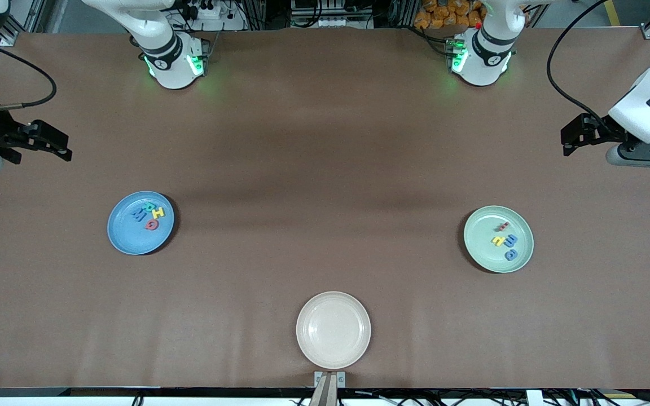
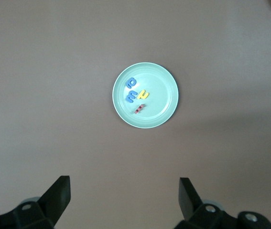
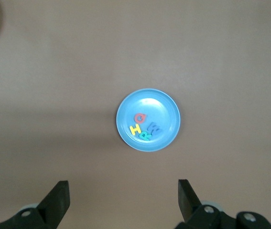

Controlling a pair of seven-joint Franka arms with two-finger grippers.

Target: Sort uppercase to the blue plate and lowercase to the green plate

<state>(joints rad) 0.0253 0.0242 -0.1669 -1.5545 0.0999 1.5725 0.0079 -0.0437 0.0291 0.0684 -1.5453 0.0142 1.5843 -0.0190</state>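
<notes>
Looking down on the table, we see the uppercase (image 1: 148, 214) letters clustered in the blue plate (image 1: 127, 237) toward the right arm's end, and the lowercase (image 1: 506, 241) letters in the green plate (image 1: 483, 248) toward the left arm's end. We find a cream-white plate (image 1: 333, 330) between them, nearer the front camera. The left arm waits while the right arm moves: the left gripper (image 1: 570, 138) and right gripper (image 1: 60, 148) hang with jaws spread wide, holding nothing.
</notes>
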